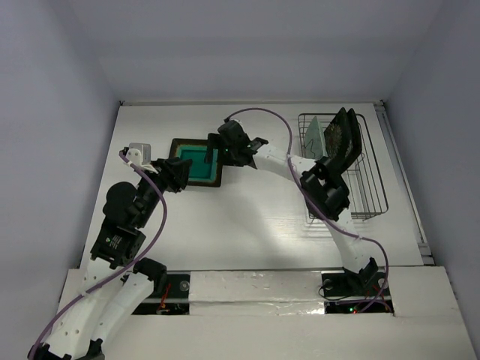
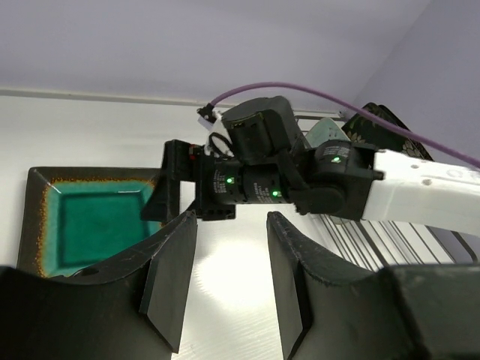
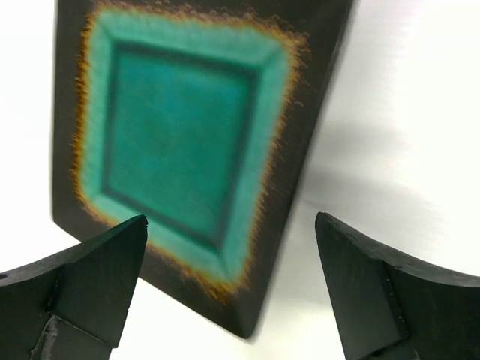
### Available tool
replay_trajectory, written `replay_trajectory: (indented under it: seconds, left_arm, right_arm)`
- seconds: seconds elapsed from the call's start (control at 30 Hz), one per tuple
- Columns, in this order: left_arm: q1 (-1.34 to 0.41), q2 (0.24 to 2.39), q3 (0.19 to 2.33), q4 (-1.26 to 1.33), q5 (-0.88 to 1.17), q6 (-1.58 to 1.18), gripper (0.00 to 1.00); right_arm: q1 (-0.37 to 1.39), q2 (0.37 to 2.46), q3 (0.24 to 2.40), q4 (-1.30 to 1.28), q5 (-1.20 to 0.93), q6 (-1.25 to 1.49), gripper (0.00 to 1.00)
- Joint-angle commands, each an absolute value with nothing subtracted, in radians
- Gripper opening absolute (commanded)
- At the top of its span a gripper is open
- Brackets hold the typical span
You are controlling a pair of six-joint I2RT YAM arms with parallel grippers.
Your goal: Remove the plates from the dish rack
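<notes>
Right hand (image 3: 230,220) is hovering wide open, empty, over the teal-centred plate (image 3: 180,127), upper centre; left hand (image 2: 231,225) is gaping empty alongside.

- From above and behind, we overlook the whole white desk (image 1: 255,217).
- Our left wrist view looks low across it, rightward.
- Our right wrist view sits close over the dark square teal-centred plate (image 3: 187,135), shared by all three.

There were one teal-centred plate (image 1: 191,161), one mint-green plate (image 1: 312,135), dark plates (image 1: 343,139), number unclear, one dish rack (image 1: 371,195), one left gripper (image 1: 182,178), one right gripper (image 1: 212,155).
</notes>
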State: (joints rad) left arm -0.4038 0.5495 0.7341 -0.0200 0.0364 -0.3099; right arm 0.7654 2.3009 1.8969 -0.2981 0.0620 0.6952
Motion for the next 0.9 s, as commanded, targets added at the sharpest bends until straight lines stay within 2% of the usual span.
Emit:
replay_trajectory:
  seconds: [0.0,0.03,0.07,0.1,0.13,0.17,0.27,0.4,0.57,0.7,0.87]
  left_arm:
    - [-0.399,0.546,0.736,0.009,0.038,-0.299,0.40]
    - [-0.399,0.545,0.736,0.009,0.040,-0.299,0.40]
    - [-0.399,0.546,0.736,0.011,0.040,-0.299,0.40]
    - [-0.399,0.545,0.738,0.011,0.041,-0.299,0.40]
    - [-0.399,0.545,0.736,0.011,0.043,-0.299,0.39]
    - [-0.399,0.543,0.736,0.011,0.043,-0.298,0.39]
    - [-0.399,0.538,0.735,0.011,0.048,-0.298,0.35]
    - [-0.399,0.541,0.735,0.012,0.049,-0.299,0.28]
    - [-0.399,0.554,0.736,0.012,0.052,-0.302,0.25]
    - [-0.399,0.563,0.736,0.012,0.055,-0.302,0.25]
    - [-0.399,0.568,0.736,0.009,0.048,-0.302,0.26]
  right_arm:
    - [0.765,2.120,1.870,-0.356,0.176,0.563,0.90]
    - [0.765,2.026,1.852,-0.362,0.205,0.542,0.84]
    - [0.765,1.972,1.833,-0.364,0.265,0.494,0.72]
    - [0.752,1.916,1.791,-0.362,0.291,0.474,0.33]
    - [0.740,1.861,1.772,-0.367,0.317,0.457,0.19]
    - [0.700,1.753,1.754,-0.386,0.351,0.430,0.00]
    - [0.570,1.553,1.675,-0.431,0.373,0.379,0.00]
    - [0.407,1.389,1.625,-0.532,0.417,0.305,0.00]
    - [0.262,1.310,1.617,-0.681,0.459,0.232,0.02]
    - [0.196,1.348,1.643,-0.727,0.394,0.183,0.42]
    - [0.144,1.471,1.690,-0.775,0.335,0.147,0.46]
